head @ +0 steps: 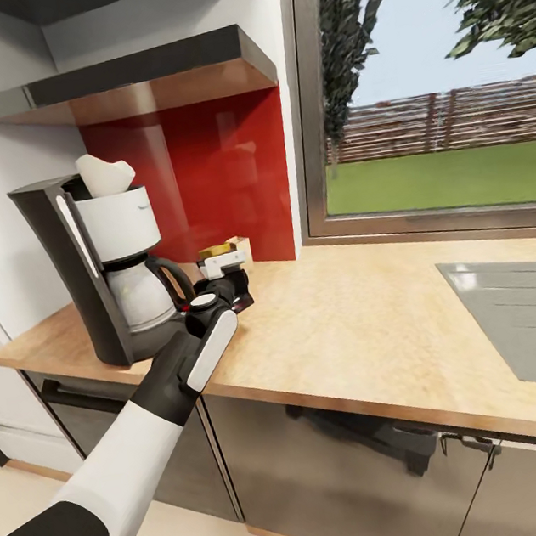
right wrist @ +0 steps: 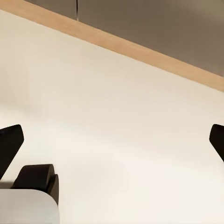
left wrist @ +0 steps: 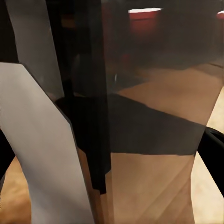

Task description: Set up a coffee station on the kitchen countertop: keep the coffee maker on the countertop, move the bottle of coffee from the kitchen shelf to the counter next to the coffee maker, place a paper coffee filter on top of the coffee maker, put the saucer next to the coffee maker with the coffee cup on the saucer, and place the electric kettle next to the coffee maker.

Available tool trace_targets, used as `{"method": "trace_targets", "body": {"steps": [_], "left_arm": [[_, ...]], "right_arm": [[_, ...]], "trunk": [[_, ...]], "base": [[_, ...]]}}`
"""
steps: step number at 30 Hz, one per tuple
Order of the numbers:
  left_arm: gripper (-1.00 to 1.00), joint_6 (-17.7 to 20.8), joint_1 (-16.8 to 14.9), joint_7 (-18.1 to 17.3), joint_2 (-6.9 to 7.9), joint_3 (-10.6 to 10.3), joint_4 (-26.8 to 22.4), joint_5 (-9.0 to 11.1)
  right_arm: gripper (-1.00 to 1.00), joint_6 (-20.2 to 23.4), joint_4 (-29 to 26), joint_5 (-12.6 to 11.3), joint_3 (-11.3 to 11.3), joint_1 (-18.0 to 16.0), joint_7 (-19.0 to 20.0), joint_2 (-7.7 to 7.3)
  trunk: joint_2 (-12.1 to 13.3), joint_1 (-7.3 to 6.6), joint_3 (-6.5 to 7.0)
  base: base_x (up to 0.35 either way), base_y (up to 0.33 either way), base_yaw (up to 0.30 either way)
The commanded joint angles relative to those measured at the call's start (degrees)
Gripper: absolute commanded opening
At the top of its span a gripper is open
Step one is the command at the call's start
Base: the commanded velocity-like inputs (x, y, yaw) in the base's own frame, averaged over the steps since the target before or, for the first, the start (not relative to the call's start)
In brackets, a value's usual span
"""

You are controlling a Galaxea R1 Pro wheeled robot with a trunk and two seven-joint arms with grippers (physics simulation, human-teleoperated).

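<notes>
The coffee maker (head: 109, 266) stands at the left end of the kitchen countertop (head: 354, 324), with a pale paper coffee filter (head: 104, 174) resting on its top. Just right of its carafe, my left gripper (head: 230, 272) reaches in low over the worktop. The bottle of coffee (head: 214, 251) shows its yellow-gold cap just beyond that gripper. In the left wrist view its dark glass body (left wrist: 154, 130) sits between the wide-set fingers (left wrist: 213, 149) of the open left gripper (left wrist: 112, 149). My right gripper (right wrist: 112, 140) is open and empty over pale floor. The kitchen shelf (head: 144, 72) hangs above.
A red backsplash (head: 194, 176) backs the corner behind the coffee maker. A steel sink (head: 523, 307) is set into the worktop at the right, under a large window (head: 430, 89). Dark cabinet fronts (head: 349, 462) run below the counter.
</notes>
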Motion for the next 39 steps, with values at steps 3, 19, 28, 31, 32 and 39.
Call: {"method": "trace_targets", "body": {"steps": [3, 19, 28, 31, 32, 39], "left_arm": [[-1.0, 0.09, -0.06, 0.48, 0.02, -0.11, -0.06, 0.43], [-1.0, 0.1, -0.06, 0.55, 0.02, -0.11, -0.06, 0.43], [-1.0, 0.14, -0.06, 0.55, 0.02, -0.11, -0.06, 0.43], [-1.0, 0.17, -0.06, 0.56, 0.02, -0.11, -0.06, 0.43], [-1.0, 0.17, -0.06, 0.56, 0.02, -0.11, -0.06, 0.43], [-1.0, 0.18, -0.06, 0.56, 0.02, -0.11, -0.06, 0.43]], "right_arm": [[1.0, -0.2, 0.04, -0.42, 0.38, -0.02, 0.09, -0.03], [1.0, -0.2, 0.04, -0.42, 0.38, 0.0, 0.09, -0.03], [1.0, -0.2, 0.04, -0.42, 0.38, 0.0, 0.09, -0.03], [1.0, -0.2, 0.04, -0.42, 0.38, 0.02, 0.09, -0.03], [1.0, -0.2, 0.04, -0.42, 0.38, 0.02, 0.09, -0.03], [1.0, -0.2, 0.04, -0.42, 0.38, -0.01, 0.09, -0.03]], "trunk": [[-0.83, 0.43, -0.42], [-4.84, 2.63, -2.21], [-6.05, 3.29, -2.75], [-6.05, 3.29, -2.75], [-6.05, 3.29, -2.75], [-7.65, 4.17, -3.47]], "base": [[0.0, 0.0, 0.0], [0.0, 0.0, 0.0], [0.0, 0.0, 0.0], [0.0, 0.0, 0.0], [0.0, 0.0, 0.0], [0.0, 0.0, 0.0]]}}
